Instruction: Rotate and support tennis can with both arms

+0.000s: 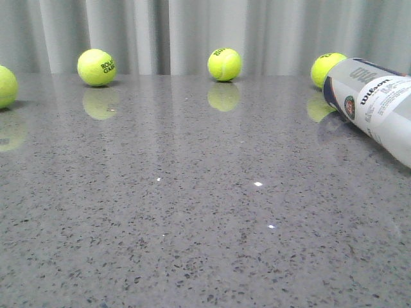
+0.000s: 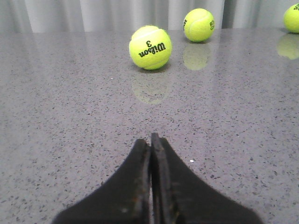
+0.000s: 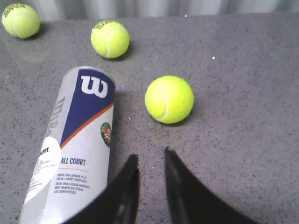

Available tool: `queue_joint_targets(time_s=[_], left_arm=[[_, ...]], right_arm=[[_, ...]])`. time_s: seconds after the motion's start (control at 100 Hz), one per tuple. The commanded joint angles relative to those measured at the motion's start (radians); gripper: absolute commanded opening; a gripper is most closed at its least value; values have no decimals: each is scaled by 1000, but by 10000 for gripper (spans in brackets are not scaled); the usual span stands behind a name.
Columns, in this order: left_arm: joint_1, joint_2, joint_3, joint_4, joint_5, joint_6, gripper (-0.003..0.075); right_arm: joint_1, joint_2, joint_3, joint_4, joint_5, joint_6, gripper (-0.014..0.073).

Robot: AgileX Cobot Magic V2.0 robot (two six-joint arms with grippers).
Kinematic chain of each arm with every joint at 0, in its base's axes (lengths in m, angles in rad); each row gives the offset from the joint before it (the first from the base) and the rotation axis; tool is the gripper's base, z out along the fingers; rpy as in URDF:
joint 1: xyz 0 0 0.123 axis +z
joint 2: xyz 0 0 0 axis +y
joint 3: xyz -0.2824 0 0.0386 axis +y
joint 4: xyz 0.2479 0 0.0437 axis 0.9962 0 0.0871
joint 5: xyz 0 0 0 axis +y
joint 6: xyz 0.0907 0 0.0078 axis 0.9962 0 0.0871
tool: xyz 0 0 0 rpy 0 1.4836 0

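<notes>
The tennis can (image 1: pixel 376 106) lies on its side at the table's right edge, white with a navy and orange label, its far end pointing left and back. In the right wrist view the tennis can (image 3: pixel 74 144) lies just beside one finger of my right gripper (image 3: pixel 150 153). That gripper is open by a narrow gap, with only bare table between its fingers. My left gripper (image 2: pixel 150 137) is shut on nothing and hovers low over bare table, facing a ball marked Wilson 3 (image 2: pixel 150 47). Neither arm shows in the front view.
Several yellow-green tennis balls lie along the back of the grey speckled table (image 1: pixel 192 212): far left (image 1: pixel 5 86), back left (image 1: pixel 96 67), back middle (image 1: pixel 225 64) and one behind the can (image 1: pixel 326 67). Another ball (image 3: pixel 169 99) lies just ahead of the right gripper. A grey curtain hangs behind.
</notes>
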Motion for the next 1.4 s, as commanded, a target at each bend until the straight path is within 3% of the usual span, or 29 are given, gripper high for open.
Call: queue_joint_targets(time_s=[0.0, 0.08, 0.26, 0.6, 1.07, 1.14, 1.29, 1.39], left_arm=[[3, -40, 49, 0, -68, -6, -21], [3, -40, 49, 0, -68, -6, -21], [3, -40, 49, 0, -68, -6, -21], [3, -40, 49, 0, -68, -6, -21], [3, -40, 49, 0, -68, -6, -21], [3, -40, 49, 0, -68, -6, -21], [3, -40, 49, 0, -68, -6, -21], [3, -40, 49, 0, -68, -6, -21]], right_arm=[[0, 54, -76, 23, 1, -1, 487], [0, 104, -122, 66, 45, -1, 675], [21, 226, -229, 148, 154, -23, 598], [111, 523, -454, 267, 364, -40, 596], [111, 774, -523, 270, 388, -41, 590], [111, 777, -523, 270, 384, -49, 524], [111, 777, -523, 270, 393, -49, 204], [123, 777, -534, 270, 414, -92, 177]])
